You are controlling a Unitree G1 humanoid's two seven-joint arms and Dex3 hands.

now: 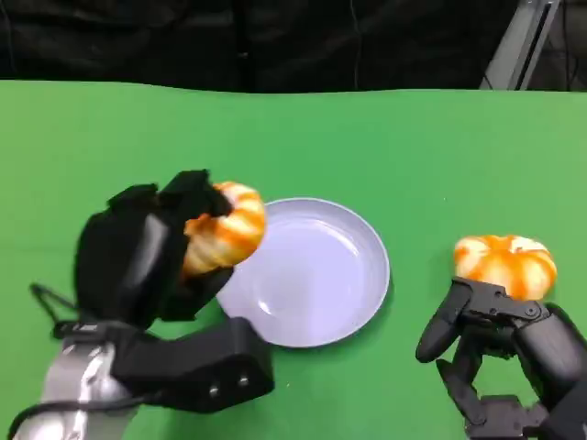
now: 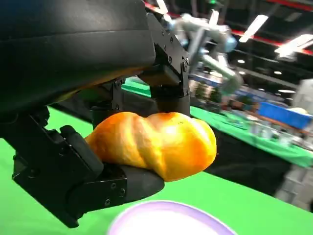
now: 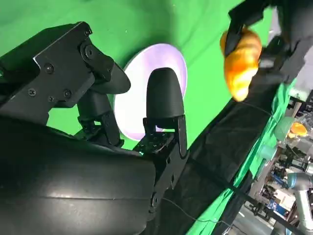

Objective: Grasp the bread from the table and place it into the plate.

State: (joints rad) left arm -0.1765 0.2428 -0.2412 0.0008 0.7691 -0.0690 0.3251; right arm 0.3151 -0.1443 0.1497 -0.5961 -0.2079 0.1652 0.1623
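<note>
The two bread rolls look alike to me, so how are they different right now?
The left bread roll is gripped by the left hand and held above the table at the plate's rim. The right bread roll lies on the table just beyond the empty right hand. Both are golden-orange with pale stripes.

The plate [image 1: 316, 275] sits mid-surface [image 1: 385, 137] before me. My left hand [image 1: 147, 247] holds one bread roll [image 1: 225, 229] over the plate's left rim. A second roll [image 1: 506, 264] lies right of the plate, just beyond my right hand [image 1: 491, 339].
</note>
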